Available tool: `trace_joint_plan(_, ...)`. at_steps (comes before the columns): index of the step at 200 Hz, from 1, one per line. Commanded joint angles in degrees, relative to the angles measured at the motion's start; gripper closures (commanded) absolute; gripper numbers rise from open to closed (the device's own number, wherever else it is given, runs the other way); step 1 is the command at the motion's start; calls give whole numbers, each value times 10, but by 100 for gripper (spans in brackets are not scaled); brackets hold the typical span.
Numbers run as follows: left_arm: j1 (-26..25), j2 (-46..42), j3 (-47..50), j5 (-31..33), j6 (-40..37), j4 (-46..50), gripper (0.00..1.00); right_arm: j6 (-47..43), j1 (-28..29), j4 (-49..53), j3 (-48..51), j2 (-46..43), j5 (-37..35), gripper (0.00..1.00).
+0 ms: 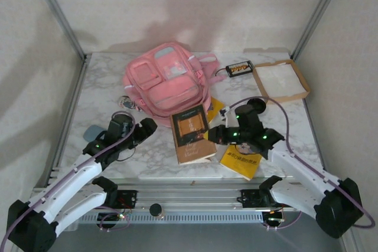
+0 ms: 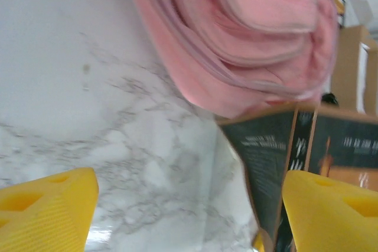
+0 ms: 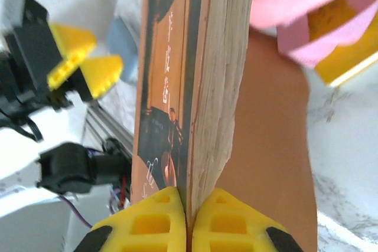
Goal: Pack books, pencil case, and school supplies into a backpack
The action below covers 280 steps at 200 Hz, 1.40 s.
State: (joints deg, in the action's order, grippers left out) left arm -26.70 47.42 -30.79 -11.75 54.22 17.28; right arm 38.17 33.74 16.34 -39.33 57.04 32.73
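Top view: the puffy pink backpack [image 1: 168, 84] sits at twelve o'clock on the veined marble table [image 1: 106, 87]. The flat dark book [image 1: 190, 137] touches its six o'clock edge, with the right gripper [image 1: 211, 136] at the book's three o'clock side.
Left wrist: the left gripper [image 2: 189, 216] has its ribbed yellow fingers [image 2: 47, 210] spread wide.
Right wrist: wedge-shaped fingers pinch the book's cover edge beside the rough page block.

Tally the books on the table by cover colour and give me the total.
Yellow: 2, the near yellow book and the far yellow book, which is beside the backpack.
Dark brown: 1, the dark brown book, clamped in the right gripper.
Total: 3 books.
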Motion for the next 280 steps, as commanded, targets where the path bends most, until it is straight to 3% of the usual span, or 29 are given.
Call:
trace_joint_plan(1,-33,6,-30,-54,7,-53,16,-23,-32,19,-65,-4,48,100)
trace_joint_plan(42,-90,32,-31,-118,49,-224,12,-9,-70,-46,-112,49,126,100)
trace_joint_plan(75,-111,89,-68,-138,48,-249,12,12,-75,-64,-140,58,149,100)
trace_joint_plan(92,-131,91,-88,-137,48,-263,12,3,-78,-18,-161,40,147,100)
trace_joint_plan(124,-139,102,-126,-100,22,-186,11,-20,-129,72,-183,-6,155,100)
trace_joint_plan(152,-140,111,-141,-115,36,-215,7,-39,-153,115,-216,-14,168,100)
trace_joint_plan(194,-146,162,-163,-161,45,-313,4,27,-152,-14,-183,-11,210,100)
trace_joint_plan(211,-146,192,-188,-163,35,-305,4,35,-152,-42,-181,-4,224,100)
trace_joint_plan(240,-150,217,-195,-191,62,-394,15,46,-153,-68,-163,15,242,100)
trace_joint_plan(255,-152,218,-190,-204,77,-438,27,22,-154,-43,-168,25,238,100)
trace_joint_plan(280,-152,212,-192,-188,66,-417,48,1,-172,-19,-166,31,228,100)
